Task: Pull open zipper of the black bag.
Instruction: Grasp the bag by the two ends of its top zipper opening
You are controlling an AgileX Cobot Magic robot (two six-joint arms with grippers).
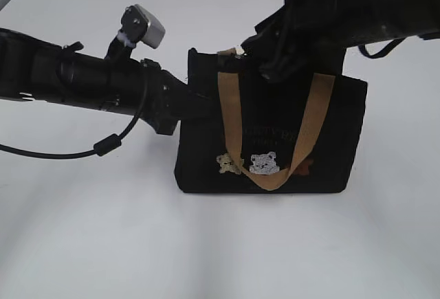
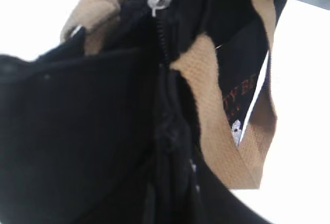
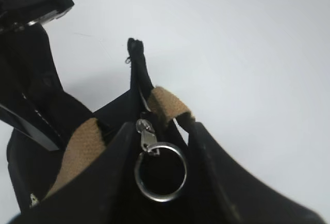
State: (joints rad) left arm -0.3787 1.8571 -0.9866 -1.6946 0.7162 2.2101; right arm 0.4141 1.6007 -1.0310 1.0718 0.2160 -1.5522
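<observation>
The black bag (image 1: 330, 130) stands upright on the white table, its tan handles (image 1: 230, 106) hanging down the front over the small bears (image 1: 263, 163). My left gripper (image 1: 184, 106) is shut on the bag's upper left end; in the left wrist view its dark jaws blend into the bag fabric (image 2: 77, 131). The zipper's silvery pull (image 3: 147, 135) carries a metal ring (image 3: 178, 190) and sits near the left end of the zip line (image 2: 164, 33). My right gripper (image 3: 161, 168) is over the bag's top. Its black fingers (image 3: 111, 177) stand open on either side of the ring.
The white table (image 1: 220, 244) surrounds the bag on all sides. A black cable (image 1: 103, 146) loops below the left arm. The left arm's black end (image 3: 36, 5) shows at the upper left of the right wrist view.
</observation>
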